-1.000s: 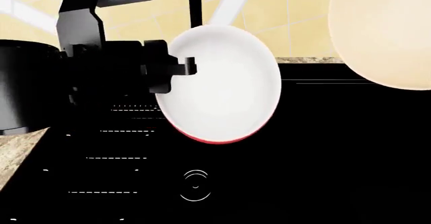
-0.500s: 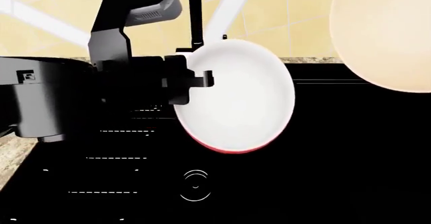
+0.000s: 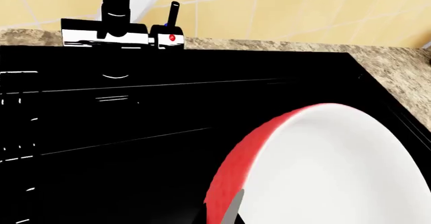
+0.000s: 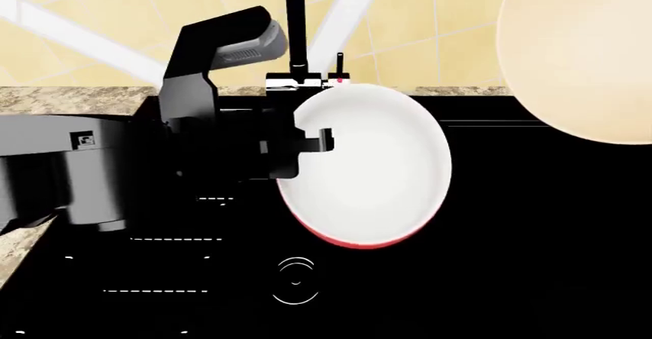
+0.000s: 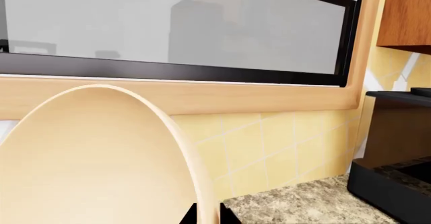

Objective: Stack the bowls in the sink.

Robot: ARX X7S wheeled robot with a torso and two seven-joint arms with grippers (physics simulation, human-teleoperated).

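My left gripper (image 4: pixel 305 146) is shut on the left rim of the wide white bowl with the red outside (image 4: pixel 369 165) and holds it tilted above the black sink (image 4: pixel 530 224). In the left wrist view the fingertips (image 3: pixel 232 211) pinch the red rim of this bowl (image 3: pixel 323 168). The beige bowl (image 4: pixel 581 49) is held high at the upper right of the head view. My right gripper (image 5: pixel 207 215) is shut on the beige bowl's rim (image 5: pixel 88 158); the gripper itself is out of the head view.
The black-and-chrome faucet (image 4: pixel 296 33) stands at the back of the sink, just behind the red bowl; it also shows in the left wrist view (image 3: pixel 114 17). A round drain ring (image 4: pixel 296 281) lies below the bowl. Speckled counter (image 3: pixel 397 72) borders the sink. A black appliance (image 5: pixel 397 153) stands on the counter.
My left arm has carried the red and white bowl to the right and a little down over the sink. The beige bowl has stayed almost still.
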